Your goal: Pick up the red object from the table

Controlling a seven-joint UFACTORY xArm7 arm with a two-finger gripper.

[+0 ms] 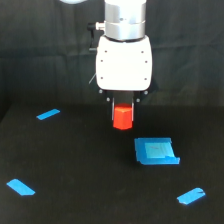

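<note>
The red object, a small red-orange faceted block, sits directly under the white gripper body, upright. My gripper comes straight down onto it. Its dark fingers are hard to make out against the black background, but they appear closed on the block's upper part, whose top edge shows between them. The black table spreads below. I cannot tell whether the block rests on it or hangs just above it.
A flat patch of blue tape around a lighter blue square lies just to the exterior view's right of and nearer than the block. Blue tape strips mark the table at far left, near left and near right. A black curtain hangs behind.
</note>
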